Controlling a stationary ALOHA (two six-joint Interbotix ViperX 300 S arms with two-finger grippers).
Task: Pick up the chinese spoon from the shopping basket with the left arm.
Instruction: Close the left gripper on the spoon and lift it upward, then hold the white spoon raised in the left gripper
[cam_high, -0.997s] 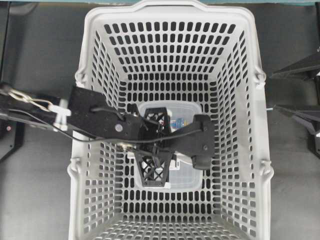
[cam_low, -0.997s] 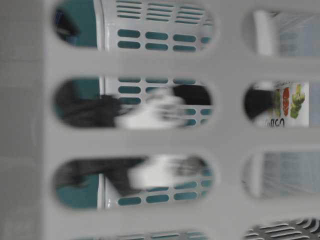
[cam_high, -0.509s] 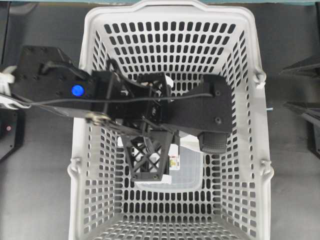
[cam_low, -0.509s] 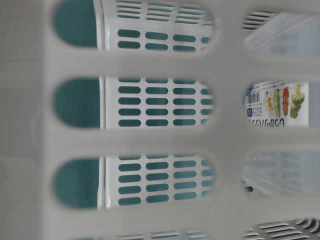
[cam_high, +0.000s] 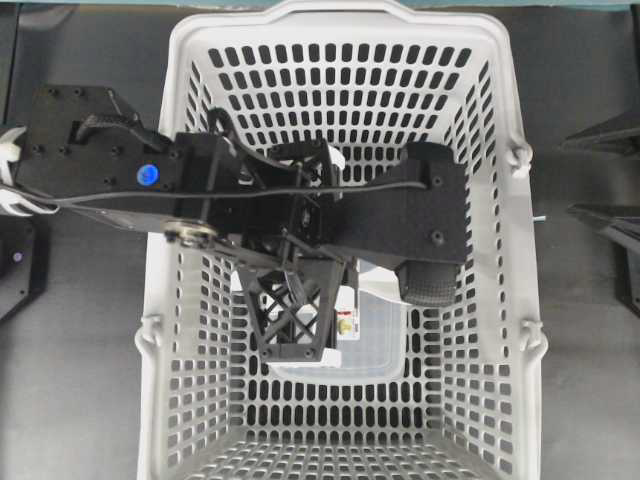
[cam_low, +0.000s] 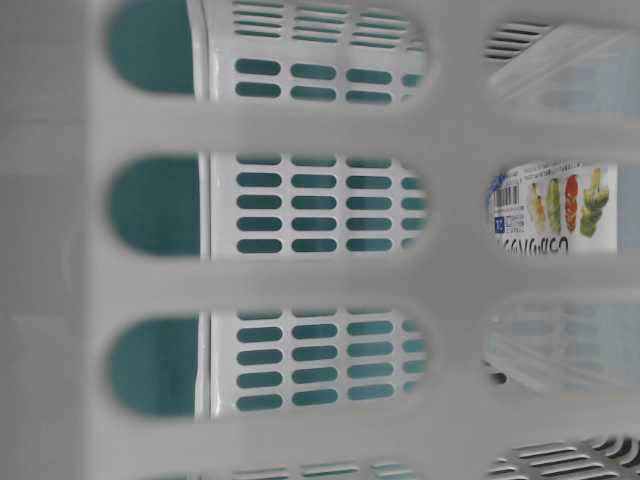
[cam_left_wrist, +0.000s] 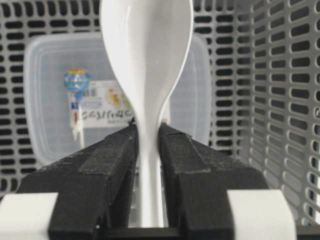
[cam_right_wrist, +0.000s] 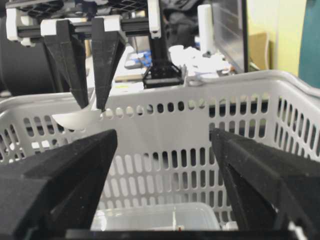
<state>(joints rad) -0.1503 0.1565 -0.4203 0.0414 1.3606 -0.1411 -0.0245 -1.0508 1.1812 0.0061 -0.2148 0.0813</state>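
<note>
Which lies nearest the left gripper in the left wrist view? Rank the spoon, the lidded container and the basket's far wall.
1. chinese spoon: clamped in the left gripper.
2. clear lidded container: below, behind the spoon.
3. shopping basket far wall: top, beyond the container.

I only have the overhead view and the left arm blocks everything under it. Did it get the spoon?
Observer: Yes. In the left wrist view the left gripper is shut on the spoon by its handle.
Operator: Is it clear of the basket?
Observer: The right wrist view shows the spoon near the height of the basket rim.
Operator: And the right gripper?
Observer: Its jaws are open and empty.
</note>
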